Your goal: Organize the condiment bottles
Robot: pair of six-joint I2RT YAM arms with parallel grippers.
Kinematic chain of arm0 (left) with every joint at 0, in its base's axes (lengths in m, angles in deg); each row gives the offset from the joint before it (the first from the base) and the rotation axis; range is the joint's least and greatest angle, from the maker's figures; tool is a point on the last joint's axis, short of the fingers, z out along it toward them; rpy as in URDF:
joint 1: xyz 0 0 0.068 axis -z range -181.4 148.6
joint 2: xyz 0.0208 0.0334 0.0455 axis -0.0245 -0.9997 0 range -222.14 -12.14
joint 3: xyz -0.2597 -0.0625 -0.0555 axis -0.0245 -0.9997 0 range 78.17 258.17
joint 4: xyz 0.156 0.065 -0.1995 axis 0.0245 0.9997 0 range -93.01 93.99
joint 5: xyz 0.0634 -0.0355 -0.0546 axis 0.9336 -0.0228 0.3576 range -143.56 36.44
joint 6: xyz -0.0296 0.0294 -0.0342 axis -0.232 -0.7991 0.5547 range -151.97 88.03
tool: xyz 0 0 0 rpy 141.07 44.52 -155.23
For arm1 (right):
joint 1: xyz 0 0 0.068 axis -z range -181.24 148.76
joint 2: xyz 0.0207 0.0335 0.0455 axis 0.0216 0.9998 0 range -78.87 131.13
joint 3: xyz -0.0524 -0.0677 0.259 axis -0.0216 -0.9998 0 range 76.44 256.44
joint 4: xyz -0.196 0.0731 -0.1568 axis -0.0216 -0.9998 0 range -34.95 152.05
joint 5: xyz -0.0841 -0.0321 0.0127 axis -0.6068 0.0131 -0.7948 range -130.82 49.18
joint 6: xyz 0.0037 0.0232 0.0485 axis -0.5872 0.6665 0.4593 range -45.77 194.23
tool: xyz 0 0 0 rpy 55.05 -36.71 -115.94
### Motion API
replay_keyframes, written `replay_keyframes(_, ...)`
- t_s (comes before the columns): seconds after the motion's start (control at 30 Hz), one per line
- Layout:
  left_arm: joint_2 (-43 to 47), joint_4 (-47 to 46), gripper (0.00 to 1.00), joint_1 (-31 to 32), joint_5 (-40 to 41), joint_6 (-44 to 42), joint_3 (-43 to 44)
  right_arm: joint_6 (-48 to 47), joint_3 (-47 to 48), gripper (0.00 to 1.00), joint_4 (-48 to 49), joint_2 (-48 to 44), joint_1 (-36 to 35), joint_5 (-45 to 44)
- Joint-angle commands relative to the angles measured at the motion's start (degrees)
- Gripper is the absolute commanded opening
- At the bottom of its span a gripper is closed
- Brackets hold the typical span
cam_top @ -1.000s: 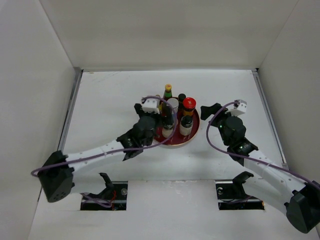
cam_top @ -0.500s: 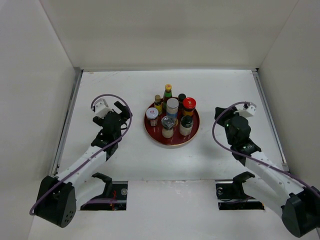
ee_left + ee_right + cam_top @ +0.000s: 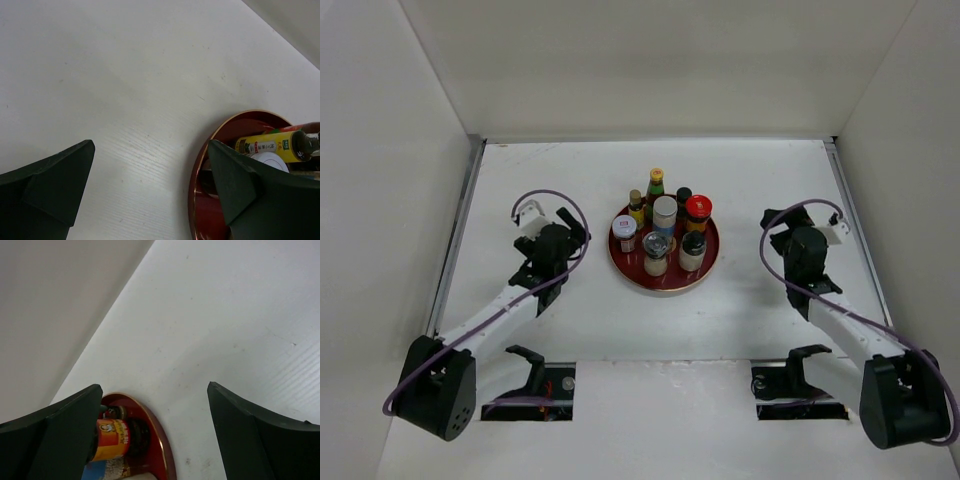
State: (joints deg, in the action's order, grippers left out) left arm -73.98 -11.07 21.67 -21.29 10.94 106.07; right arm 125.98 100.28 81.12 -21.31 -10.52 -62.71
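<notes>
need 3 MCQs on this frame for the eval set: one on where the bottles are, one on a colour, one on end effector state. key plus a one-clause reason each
1. The condiment bottles are:
A. all standing on the tray
B. lying on their sides beside the tray
C. half on the tray, half off it

2. The tray is:
A. blue
B. dark red
C. green

3. The left end effector and right end effector are:
A. both open, holding nothing
B. both shut on a bottle
C. left shut, right open

Key:
1 A: the top view shows every bottle upright inside the rim.
2 B: the tray reads dark red in the top view and in both wrist views.
3 A: each wrist view shows its fingers wide apart with nothing gripped between them.
</notes>
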Motion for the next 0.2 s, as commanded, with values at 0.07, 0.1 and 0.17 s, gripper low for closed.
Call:
replay_keyframes(0.07, 0.50, -1.79, 1.00, -0.08, -0.54, 0.68, 1.37, 2.48, -4.06, 0.93, 8.35, 1.76, 0.54, 0.88)
replay_keyframes(0.1, 0.15, -1.79, 1.00, -0.35, -0.63, 0.68, 1.72, 1.96, -4.15, 0.94, 8.61, 2.11, 0.45, 0.88)
replay_keyframes(0.17, 0.14, -1.61, 1.00, -0.35, -0.63, 0.50, 2.16, 1.69, -3.89, 0.94, 8.97, 2.90, 0.45, 0.97)
